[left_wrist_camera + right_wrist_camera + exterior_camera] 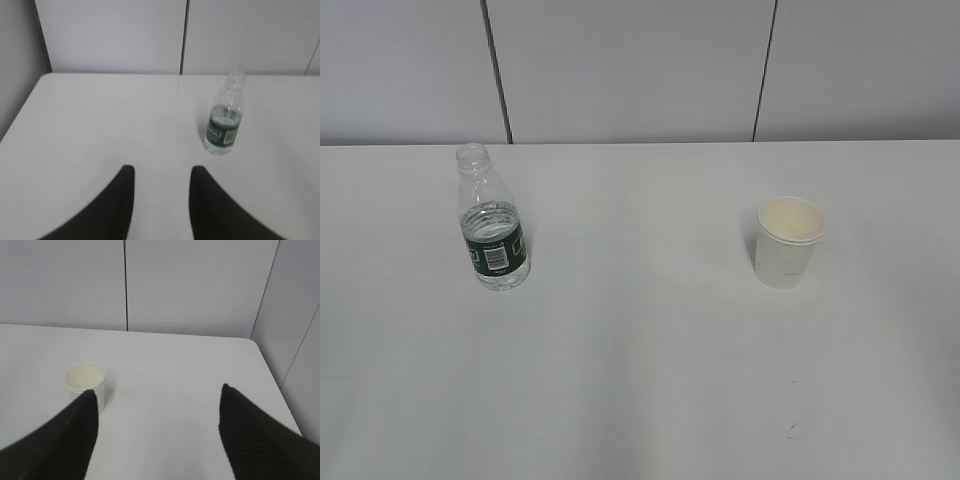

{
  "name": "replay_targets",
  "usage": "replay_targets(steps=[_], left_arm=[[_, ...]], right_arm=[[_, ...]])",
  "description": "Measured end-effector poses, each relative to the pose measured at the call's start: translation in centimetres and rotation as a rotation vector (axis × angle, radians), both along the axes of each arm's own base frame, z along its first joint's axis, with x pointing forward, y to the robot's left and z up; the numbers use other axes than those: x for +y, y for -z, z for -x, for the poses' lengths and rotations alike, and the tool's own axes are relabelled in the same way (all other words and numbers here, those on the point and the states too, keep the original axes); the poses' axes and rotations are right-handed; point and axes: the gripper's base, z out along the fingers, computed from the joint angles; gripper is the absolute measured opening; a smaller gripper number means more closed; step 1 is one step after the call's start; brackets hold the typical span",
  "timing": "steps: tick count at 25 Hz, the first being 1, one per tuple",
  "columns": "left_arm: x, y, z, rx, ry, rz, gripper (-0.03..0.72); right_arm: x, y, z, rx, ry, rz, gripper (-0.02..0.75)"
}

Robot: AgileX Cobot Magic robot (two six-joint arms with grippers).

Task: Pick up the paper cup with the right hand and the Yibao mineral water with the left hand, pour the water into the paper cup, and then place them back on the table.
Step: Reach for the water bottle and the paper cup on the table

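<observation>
The Yibao mineral water [492, 220], a small clear uncapped bottle with a dark green label, stands upright on the left of the white table [640, 380]. The cream paper cup [788, 241] stands upright on the right. Neither arm shows in the exterior view. In the left wrist view the left gripper [162, 172] is open and empty, with the bottle [224, 117] ahead and to its right. In the right wrist view the right gripper [157, 392] is wide open and empty; the cup [86, 382] stands ahead at the left, just behind the left fingertip.
Grey wall panels with dark seams rise behind the table's far edge [640, 142]. The table's left edge [20, 115] shows in the left wrist view and its right edge [272, 385] in the right wrist view. A small dark speck [792, 431] lies near the front.
</observation>
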Motion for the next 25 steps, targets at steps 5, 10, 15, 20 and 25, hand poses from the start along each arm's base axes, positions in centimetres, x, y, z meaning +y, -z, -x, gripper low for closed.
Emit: replay_targets(steps=[5,10,15,20,25], left_arm=[[0.0,-1.6,-3.1,-0.049,-0.003,0.002,0.241],[0.1,-2.8,-7.5,-0.093,-0.003,0.021,0.241],[0.1,-2.2,-11.9,-0.096,-0.010,0.039,0.241],[0.3,0.1,-15.5,-0.096,-0.023,0.039,0.241],[0.4,3.7,-17.5,-0.072,-0.041,0.053,0.241]], right_arm=[[0.5,-0.5,-2.9,-0.008,-0.029,-0.002,0.585],[1.2,-0.7,-6.2,-0.030,-0.069,-0.007,0.585],[1.8,-0.2,-9.4,-0.026,-0.108,-0.003,0.585],[2.4,1.1,-12.5,-0.005,-0.142,-0.019,0.585],[3.0,3.2,-14.8,-0.011,-0.186,-0.041,0.585]])
